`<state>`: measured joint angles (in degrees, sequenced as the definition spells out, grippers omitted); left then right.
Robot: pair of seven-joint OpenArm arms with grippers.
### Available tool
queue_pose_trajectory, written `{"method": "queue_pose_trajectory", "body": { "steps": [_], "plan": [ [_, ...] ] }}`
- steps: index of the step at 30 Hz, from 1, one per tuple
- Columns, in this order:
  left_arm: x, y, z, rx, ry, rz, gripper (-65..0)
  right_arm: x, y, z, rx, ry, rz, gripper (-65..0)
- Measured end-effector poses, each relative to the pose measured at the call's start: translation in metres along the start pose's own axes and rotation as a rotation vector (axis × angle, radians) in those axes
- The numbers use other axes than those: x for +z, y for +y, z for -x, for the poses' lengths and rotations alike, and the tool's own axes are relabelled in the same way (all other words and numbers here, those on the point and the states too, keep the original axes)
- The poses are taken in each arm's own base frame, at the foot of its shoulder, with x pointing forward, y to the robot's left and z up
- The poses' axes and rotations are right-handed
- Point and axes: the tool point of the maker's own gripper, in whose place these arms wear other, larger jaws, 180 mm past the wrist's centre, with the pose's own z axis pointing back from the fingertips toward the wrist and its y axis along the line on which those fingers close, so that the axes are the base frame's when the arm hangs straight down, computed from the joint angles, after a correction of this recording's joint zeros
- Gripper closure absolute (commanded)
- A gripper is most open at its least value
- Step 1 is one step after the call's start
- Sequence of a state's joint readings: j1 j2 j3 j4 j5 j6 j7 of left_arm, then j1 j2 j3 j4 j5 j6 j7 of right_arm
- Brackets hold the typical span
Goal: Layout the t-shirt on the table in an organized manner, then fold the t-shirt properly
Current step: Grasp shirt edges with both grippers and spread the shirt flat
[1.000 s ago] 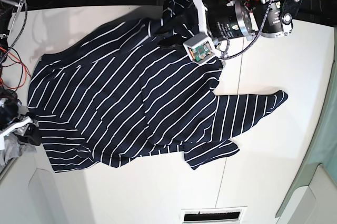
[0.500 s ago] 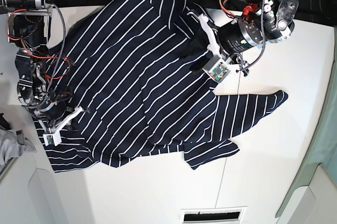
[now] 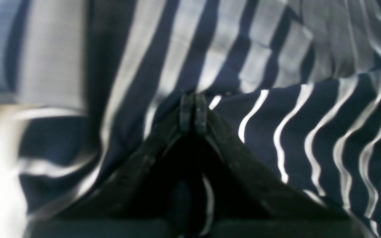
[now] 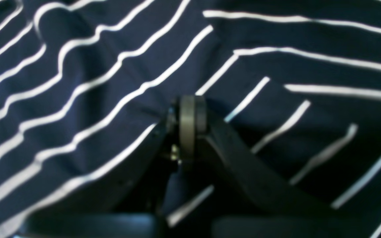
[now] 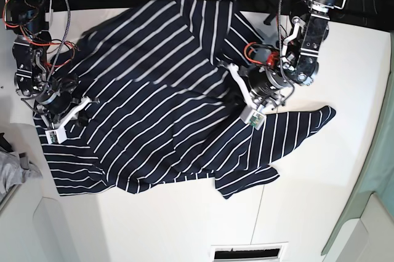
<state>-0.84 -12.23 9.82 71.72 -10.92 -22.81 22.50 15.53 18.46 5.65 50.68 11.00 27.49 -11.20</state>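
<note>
step in hand: laying out — no fold begun. the t-shirt (image 5: pixel 154 90) lies rumpled across the table (image 5: pixel 320 182), long axis running roughly from the base view's upper middle down to its lower left, one sleeve reaching toward the right edge. left gripper (image 3: pixel 193 110) has its jaws pinched together on a ridge of striped cloth; right gripper (image 4: pixel 190 122) likewise clamped on fabric. next move likely calls for drawing the two grips apart to pull the body flat — without dragging the sleeve under.
</note>
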Motion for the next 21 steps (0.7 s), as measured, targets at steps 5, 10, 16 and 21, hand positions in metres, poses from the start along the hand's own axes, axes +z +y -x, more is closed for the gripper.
{"method": "queue_pose_trajectory", "body": {
  "steps": [5, 10, 16, 21],
  "plan": [
    [0.016, 0.084, -0.003, -0.031, 0.06, -0.192, 0.0, 0.025, 0.015, 0.026, -0.041, -0.018, -0.075, 0.0],
    [0.02, 0.106, -0.02, -0.077, 0.081, -0.224, 0.0, 0.046, 0.057, 0.051, -0.098, -0.011, -0.172, 0.0],
    [0.011, 0.085, -0.045, -0.124, 0.041, -0.119, 0.0, 0.06, 0.122, 0.083, -0.179, 0.017, -0.273, 0.0],
    [-0.001, 0.042, -0.04, -0.141, 0.053, 0.015, 0.0, 0.066, 0.141, 0.082, -0.165, 0.019, -0.297, 0.0]
  ]
}}
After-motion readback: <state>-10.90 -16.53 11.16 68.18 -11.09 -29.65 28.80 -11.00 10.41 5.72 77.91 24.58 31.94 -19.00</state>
